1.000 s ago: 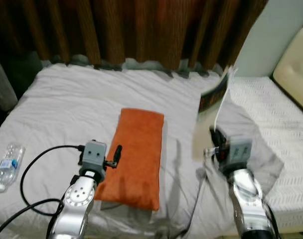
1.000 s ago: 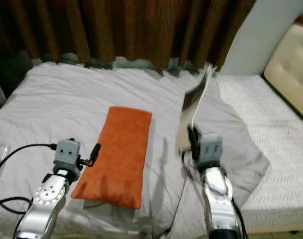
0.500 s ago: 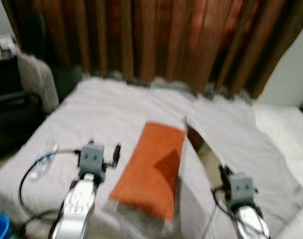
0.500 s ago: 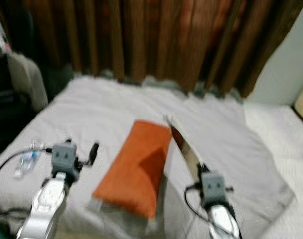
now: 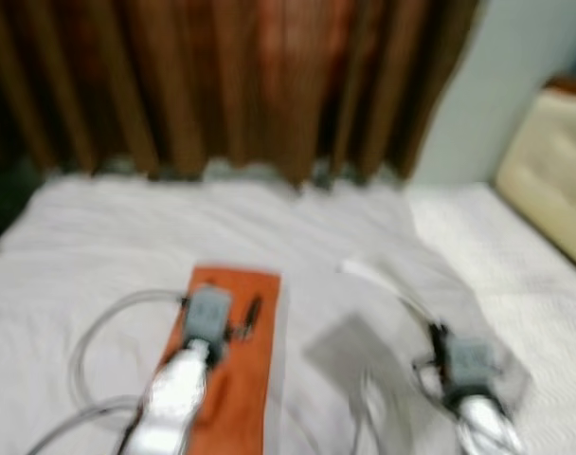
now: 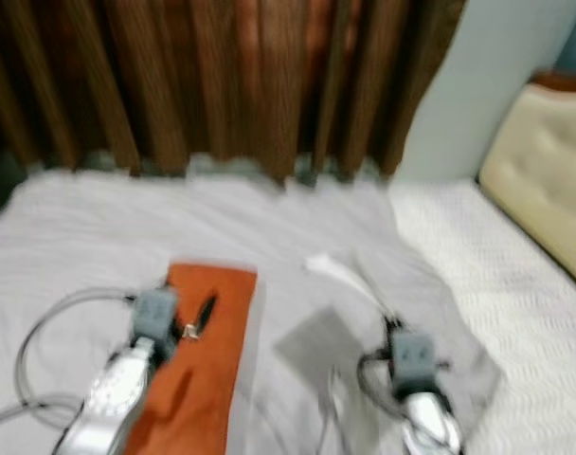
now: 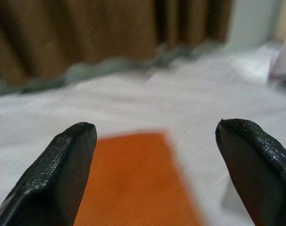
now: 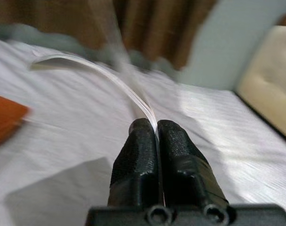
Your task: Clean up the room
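Setting: a bed (image 5: 99,218) covered with a pale grey sheet, backed by a brown curtain (image 5: 231,85); both head views are blurred.
Cable: a pale loop of cable (image 5: 103,327) is seen on the sheet at the far left, running toward the left arm.
Left gripper (image 5: 253,316): held out over the near half of the orange pillow; in the left wrist view the two black fingers (image 7: 63,174) are spread wide apart with nothing between them.
Orange pillow (image 5: 231,360): a long orange rectangle lying flat on the sheet, left of centre, its far end toward the curtain — partly covered by the left arm.
Grey shadow patch (image 5: 350,351): a darker grey area is noted on the sheet between the pillow and the right arm; whether it is shadow or cloth cannot be told.
Thin sheaf (image 8: 105,75): a thin, pale, bending sheaf, possibly a magazine or paper, is held up above the bed right of centre, curving away toward the curtain; too blurred for print or cover to be made out.
Right gripper (image 8: 154,129): raised above the right part of the bed; its fingers are pressed together — clamped on the near edge of the thin sheaf.
White mattress cover (image 5: 515,256): a textured white area lies beside the grey sheet, on the right.
Headboard (image 6: 544,190): cream, padded, at the far right edge.
Wall (image 5: 477,66): pale, between curtain and headboard.
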Robot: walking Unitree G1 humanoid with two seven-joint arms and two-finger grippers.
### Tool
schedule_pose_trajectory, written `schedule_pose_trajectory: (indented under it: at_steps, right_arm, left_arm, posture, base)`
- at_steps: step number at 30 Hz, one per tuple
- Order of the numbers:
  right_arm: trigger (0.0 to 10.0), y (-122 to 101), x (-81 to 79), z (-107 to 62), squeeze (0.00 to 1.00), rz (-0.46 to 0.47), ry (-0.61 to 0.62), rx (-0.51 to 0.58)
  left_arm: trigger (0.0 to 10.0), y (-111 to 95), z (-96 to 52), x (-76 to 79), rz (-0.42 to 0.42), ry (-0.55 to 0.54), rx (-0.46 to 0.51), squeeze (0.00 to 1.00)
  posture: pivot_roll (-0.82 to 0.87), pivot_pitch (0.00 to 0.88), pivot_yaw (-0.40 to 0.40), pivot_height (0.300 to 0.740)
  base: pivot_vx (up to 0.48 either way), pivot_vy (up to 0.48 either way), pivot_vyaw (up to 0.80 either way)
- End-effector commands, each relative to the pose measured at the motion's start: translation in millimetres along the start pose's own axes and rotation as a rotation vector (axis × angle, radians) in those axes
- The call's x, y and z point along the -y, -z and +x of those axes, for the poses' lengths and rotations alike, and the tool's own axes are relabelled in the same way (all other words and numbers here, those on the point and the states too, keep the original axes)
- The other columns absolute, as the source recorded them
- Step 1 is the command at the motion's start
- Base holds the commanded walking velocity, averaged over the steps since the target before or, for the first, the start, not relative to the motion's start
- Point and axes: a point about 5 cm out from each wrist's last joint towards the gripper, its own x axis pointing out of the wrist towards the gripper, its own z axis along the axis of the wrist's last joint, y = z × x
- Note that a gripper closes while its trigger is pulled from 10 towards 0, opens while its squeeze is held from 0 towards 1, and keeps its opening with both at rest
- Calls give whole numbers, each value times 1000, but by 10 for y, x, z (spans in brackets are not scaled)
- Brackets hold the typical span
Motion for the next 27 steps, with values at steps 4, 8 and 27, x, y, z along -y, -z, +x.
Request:
schedule_pose_trajectory:
  at_steps: [4, 8, 27]
  right_arm:
    - [0, -25, 32, 9, 0, 12, -11, 16]
    - [0, -3, 26, 42, 0, 24, -15, 4]
    - [0, -42, -89, 215, 0, 67, -132, -11]
  left_arm:
    - [10000, -20, 22, 34, 14, 4, 10, 0]
    - [10000, -25, 47, -17, 22, -6, 12, 0]
    - [10000, -3, 137, -103, 42, -51, 11, 0]
  posture:
    - [38, 0, -68, 740]
    - [44, 0, -67, 740]
    - [46, 0, -82, 740]
  base:
    - [0, -473, 0]
    - [0, -466, 0]
    - [268, -367, -126]
